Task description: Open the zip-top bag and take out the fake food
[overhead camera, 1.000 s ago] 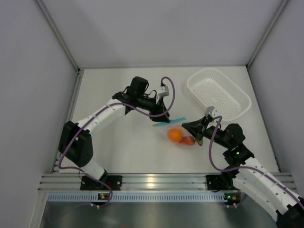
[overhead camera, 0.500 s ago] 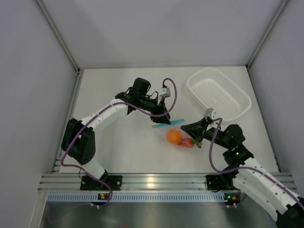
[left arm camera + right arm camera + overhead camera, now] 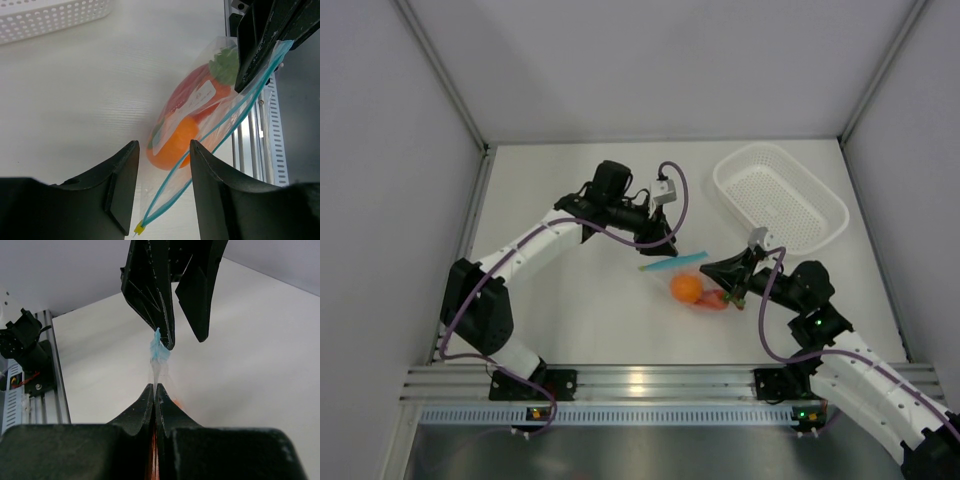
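The zip-top bag (image 3: 694,284) hangs above mid-table, its light blue zip strip (image 3: 672,262) along the far edge. Through the plastic show the fake food items: a round orange (image 3: 172,145), a red chili (image 3: 192,87) and green leaves (image 3: 225,62). My right gripper (image 3: 712,268) is shut on the bag's right edge, with plastic pinched between its jaws (image 3: 154,388). My left gripper (image 3: 163,150) stands open astride the strip's left end. The strip and its yellow tab (image 3: 138,229) run between the fingers, which are not touching them.
A white perforated basket (image 3: 822,200) stands at the back right, beyond the right arm. The aluminium rail (image 3: 650,385) runs along the near table edge. Grey walls enclose the table on three sides.
The left arm's elbow has swung slightly, while its gripper stays at the strip's left end. The bag and right gripper have edged a little leftward.
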Controlling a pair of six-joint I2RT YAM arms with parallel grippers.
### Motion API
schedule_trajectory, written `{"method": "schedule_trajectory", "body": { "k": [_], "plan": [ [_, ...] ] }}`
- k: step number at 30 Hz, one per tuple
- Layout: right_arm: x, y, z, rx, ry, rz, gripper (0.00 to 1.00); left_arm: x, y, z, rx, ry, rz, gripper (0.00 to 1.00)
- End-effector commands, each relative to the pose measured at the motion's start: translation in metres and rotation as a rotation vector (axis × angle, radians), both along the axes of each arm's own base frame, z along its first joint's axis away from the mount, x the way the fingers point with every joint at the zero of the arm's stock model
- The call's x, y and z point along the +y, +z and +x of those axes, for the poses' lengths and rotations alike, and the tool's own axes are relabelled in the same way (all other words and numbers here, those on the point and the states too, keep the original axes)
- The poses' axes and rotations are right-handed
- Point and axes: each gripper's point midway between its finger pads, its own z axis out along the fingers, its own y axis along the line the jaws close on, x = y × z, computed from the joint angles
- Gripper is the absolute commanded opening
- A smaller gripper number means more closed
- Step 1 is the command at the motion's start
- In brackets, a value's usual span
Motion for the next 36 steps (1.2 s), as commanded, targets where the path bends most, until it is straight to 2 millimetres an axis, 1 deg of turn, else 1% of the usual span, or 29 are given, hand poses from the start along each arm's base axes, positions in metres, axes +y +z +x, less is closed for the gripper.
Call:
{"method": "schedule_trajectory", "body": {
  "k": [1, 4, 7, 13, 20, 23, 27, 31, 34, 35, 36],
  "plan": [
    [-0.001, 0.024, 0.002, -0.087, 0.002, 0.035, 0.0, 0.0, 0.015, -0.003, -0.058, -0.013, -0.033, 0.51],
    [-0.002, 0.024, 0.003, -0.089, -0.006, 0.036, 0.0, 0.001, 0.017, -0.006, -0.056, -0.028, -0.043, 0.52],
    [-0.003, 0.024, 0.005, -0.085, -0.021, 0.034, 0.0, 0.0, 0.014, -0.013, -0.037, -0.06, -0.056, 0.52],
    [-0.004, 0.025, 0.007, -0.087, -0.036, 0.039, 0.0, 0.002, 0.005, -0.022, 0.001, -0.094, -0.059, 0.52],
    [-0.004, 0.025, 0.008, -0.084, -0.037, 0.039, 0.0, 0.001, 0.007, -0.025, 0.013, -0.111, -0.072, 0.51],
    [-0.005, 0.026, 0.009, -0.088, -0.046, 0.043, 0.0, 0.001, 0.004, -0.027, 0.027, -0.121, -0.073, 0.52],
    [-0.005, 0.032, 0.003, -0.106, -0.028, 0.069, 0.0, -0.002, -0.006, -0.027, 0.047, -0.128, -0.061, 0.5],
    [-0.006, 0.034, 0.0, -0.12, -0.029, 0.081, 0.0, -0.006, -0.009, -0.028, 0.053, -0.138, -0.055, 0.44],
    [-0.005, 0.034, -0.001, -0.12, -0.017, 0.079, 0.0, -0.009, -0.009, -0.027, 0.047, -0.139, -0.051, 0.42],
    [-0.005, 0.032, -0.001, -0.117, -0.015, 0.077, 0.0, -0.009, -0.009, -0.026, 0.042, -0.135, -0.049, 0.32],
    [-0.005, 0.033, -0.001, -0.119, -0.018, 0.077, 0.0, -0.01, -0.008, -0.025, 0.037, -0.131, -0.047, 0.27]
  ]
}}
